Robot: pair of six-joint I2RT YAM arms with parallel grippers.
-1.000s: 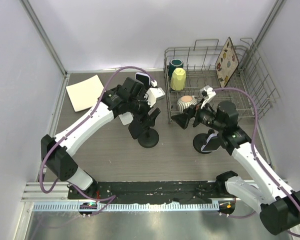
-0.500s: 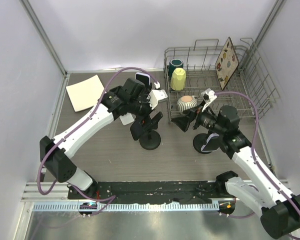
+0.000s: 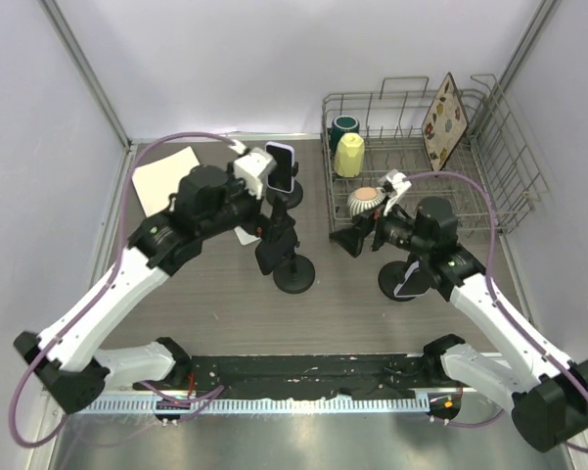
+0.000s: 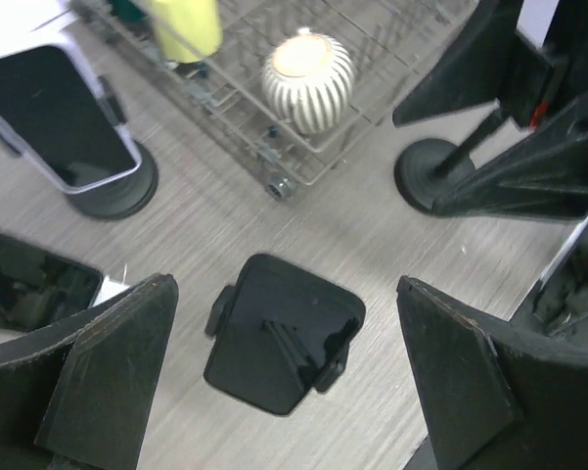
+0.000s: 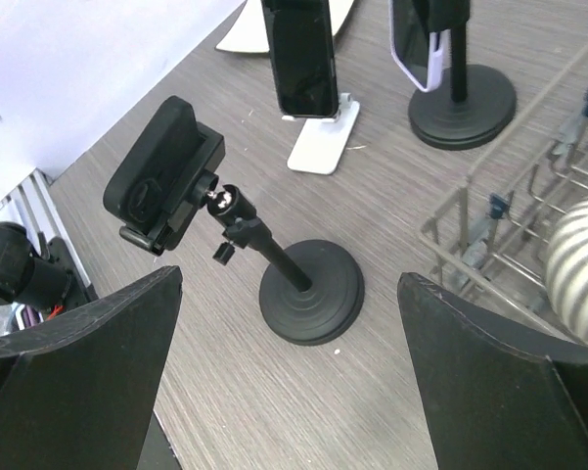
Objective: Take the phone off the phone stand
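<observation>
Quick update from the remote seat. Over the last second the left arm swung its elbow out to the left and drew the wrist back. The left pincer [image 4: 284, 294] still hangs roughly over the clamp [image 4: 279, 333] of the middle stand [image 3: 294, 271]. Its jaws are spread wide with nothing in them. The right pincer [image 5: 289, 277] barely budged. It's also wide open and empty, facing that same stand from the right.

So nothing's been grabbed yet, and that clamp looks empty. The lavender-cased phone [image 3: 281, 166] is upright in its black phone stand [image 5: 462, 98], just on the far side of the middle stand. A second phone [image 5: 301, 54] leans on a white stand [image 5: 323, 142] just left of the middle one, all on the desk [image 3: 196, 294].

I honestly can't tell which phone the task means. My guess is the lavender one, since it sits just past the left pincer. If so, the reposition reads as lining up. Next I'd reach farther and close on the phone's edges without tipping its stand.
</observation>
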